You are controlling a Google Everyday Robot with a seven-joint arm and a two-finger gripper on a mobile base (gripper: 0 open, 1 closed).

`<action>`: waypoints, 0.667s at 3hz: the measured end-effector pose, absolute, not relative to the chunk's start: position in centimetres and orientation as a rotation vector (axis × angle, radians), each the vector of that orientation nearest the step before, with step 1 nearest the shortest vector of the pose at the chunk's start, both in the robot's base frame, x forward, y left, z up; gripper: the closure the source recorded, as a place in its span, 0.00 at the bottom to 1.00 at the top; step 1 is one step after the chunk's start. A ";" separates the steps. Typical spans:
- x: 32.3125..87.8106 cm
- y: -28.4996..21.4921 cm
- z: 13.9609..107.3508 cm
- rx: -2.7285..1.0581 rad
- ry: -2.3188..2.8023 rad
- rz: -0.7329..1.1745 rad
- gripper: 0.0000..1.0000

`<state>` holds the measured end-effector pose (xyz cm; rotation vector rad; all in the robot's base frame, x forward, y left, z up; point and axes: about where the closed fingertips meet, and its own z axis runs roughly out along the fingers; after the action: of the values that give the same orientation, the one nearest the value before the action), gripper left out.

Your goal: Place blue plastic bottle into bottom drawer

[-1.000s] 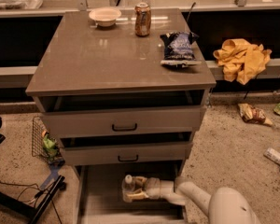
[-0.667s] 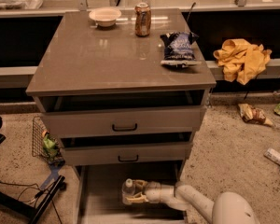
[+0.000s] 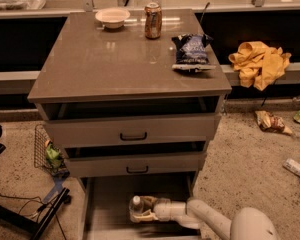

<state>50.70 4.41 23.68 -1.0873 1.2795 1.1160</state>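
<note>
One gripper [image 3: 147, 210], opening around the blue plastic bottle [image 3: 136, 207], reaches low into the open bottom drawer [image 3: 107, 206]. That bottle stands cap-up over the drawer's floor, about mid-width.

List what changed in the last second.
The gripper, at first clamped on the blue plastic bottle, carried it slightly down the picture, toward the front of the open bottom drawer. It then began to open around the bottle. The drink can, bowl, chip bag, top drawer and middle drawer stayed put.
</note>
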 end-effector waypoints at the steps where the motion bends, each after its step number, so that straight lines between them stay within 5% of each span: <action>1: 50.7 4.6 23.7 -1.087 1.278 1.120 0.59; 2: 50.6 4.9 23.7 -1.087 1.275 1.125 0.28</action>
<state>50.57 4.90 23.75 -1.0873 1.2749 1.1255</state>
